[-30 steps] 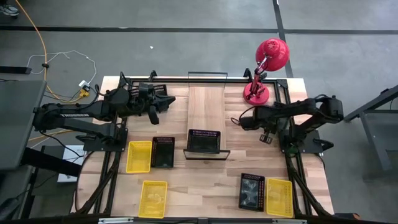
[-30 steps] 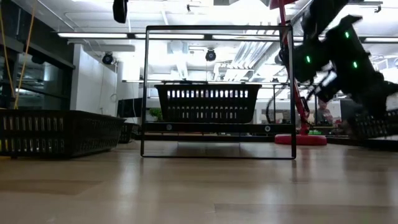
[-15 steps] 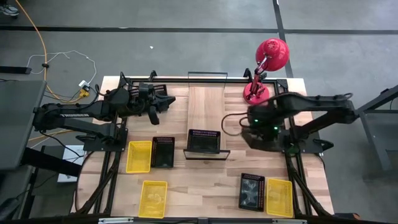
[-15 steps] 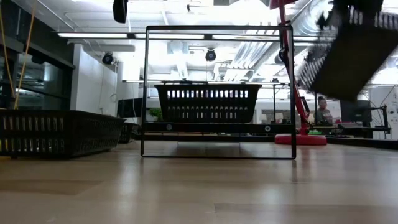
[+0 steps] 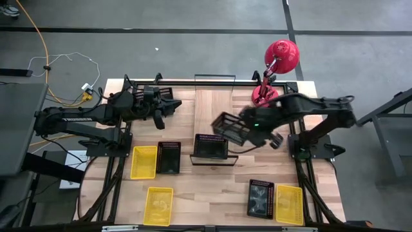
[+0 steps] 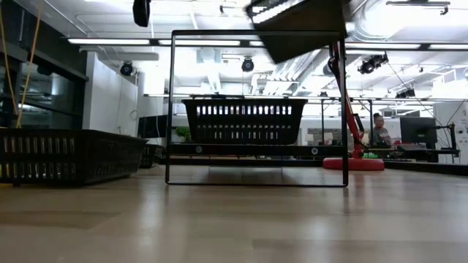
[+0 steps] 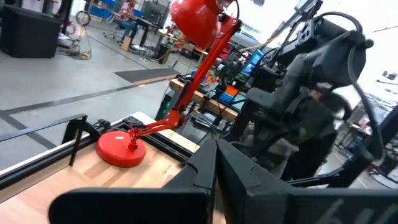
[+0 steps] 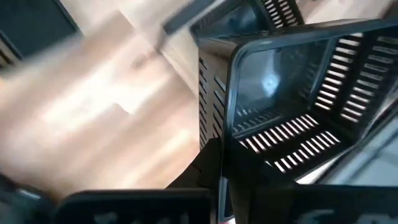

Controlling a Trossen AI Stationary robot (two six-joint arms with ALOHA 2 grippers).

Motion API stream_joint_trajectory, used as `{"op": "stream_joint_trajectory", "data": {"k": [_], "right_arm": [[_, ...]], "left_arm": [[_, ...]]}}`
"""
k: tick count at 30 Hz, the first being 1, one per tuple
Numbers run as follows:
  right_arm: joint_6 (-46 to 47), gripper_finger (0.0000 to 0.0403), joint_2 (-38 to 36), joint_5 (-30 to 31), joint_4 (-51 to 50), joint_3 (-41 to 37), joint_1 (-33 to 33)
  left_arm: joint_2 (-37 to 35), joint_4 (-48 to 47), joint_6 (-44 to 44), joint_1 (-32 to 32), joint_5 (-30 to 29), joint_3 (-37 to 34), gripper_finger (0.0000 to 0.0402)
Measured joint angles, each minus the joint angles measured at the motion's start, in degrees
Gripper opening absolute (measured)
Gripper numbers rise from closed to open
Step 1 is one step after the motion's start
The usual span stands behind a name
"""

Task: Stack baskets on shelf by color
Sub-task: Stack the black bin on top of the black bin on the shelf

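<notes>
Right gripper (image 5: 248, 129) clamps a black basket (image 5: 230, 127) over the shelf (image 5: 212, 106); 1 black shelved, 6 left.

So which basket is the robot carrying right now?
Find the red lamp at the table's far right corner. Just in front of it the right arm reaches toward the middle shelf, its fingers shut on a black basket. It is the only basket up in the air and tilted; the others sit flat.
</notes>
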Motion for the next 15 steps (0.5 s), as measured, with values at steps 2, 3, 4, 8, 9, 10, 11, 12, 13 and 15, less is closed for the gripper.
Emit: {"op": "stream_joint_trajectory", "data": {"k": [2,3,4,8,9,10,11,12,13,15], "right_arm": [[-7.1,0.0001,2.9,1.5,0.2,0.8,-1.1],[-10.4,0.0000,4.3,2.0,0.5,0.8,-1.6],[-13.5,0.0000,5.7,2.6,0.8,0.8,-2.0],[-20.8,0.0000,10.1,4.8,4.2,0.8,-3.4],[-21.4,0.0000,10.9,4.6,6.2,0.8,-3.8],[-22.2,0.0000,11.4,4.3,7.6,0.8,-4.0],[-23.2,0.0000,11.8,4.1,8.8,0.8,-4.0],[-24.3,0.0000,12.1,4.1,10.3,0.8,-4.0],[-24.7,0.0000,12.4,4.0,12.0,0.9,-4.0],[-24.8,0.0000,13.3,3.0,14.0,0.9,-3.9]], "left_arm": [[0.0,1.3,0.0,0.0,1.3,0.0,0.0000],[0.0,2.3,0.0,0.0,2.1,0.0,0.0000],[0.0,3.6,0.0,0.0,2.8,0.0,0.0000],[0.0,9.7,0.0,0.0,4.7,0.0,0.0000],[0.0,11.1,0.0,0.0,4.8,0.0,0.0000],[-0.1,12.3,0.0,0.0,4.8,0.0,0.0000],[-0.2,13.2,0.0,0.0,4.8,0.0,0.0000],[-0.3,14.1,0.0,0.0,4.7,0.0,0.0000],[-0.3,14.7,0.0,0.0,4.7,0.1,0.0000],[-0.7,15.0,0.0,0.0,4.7,0.1,0.0000]]}}
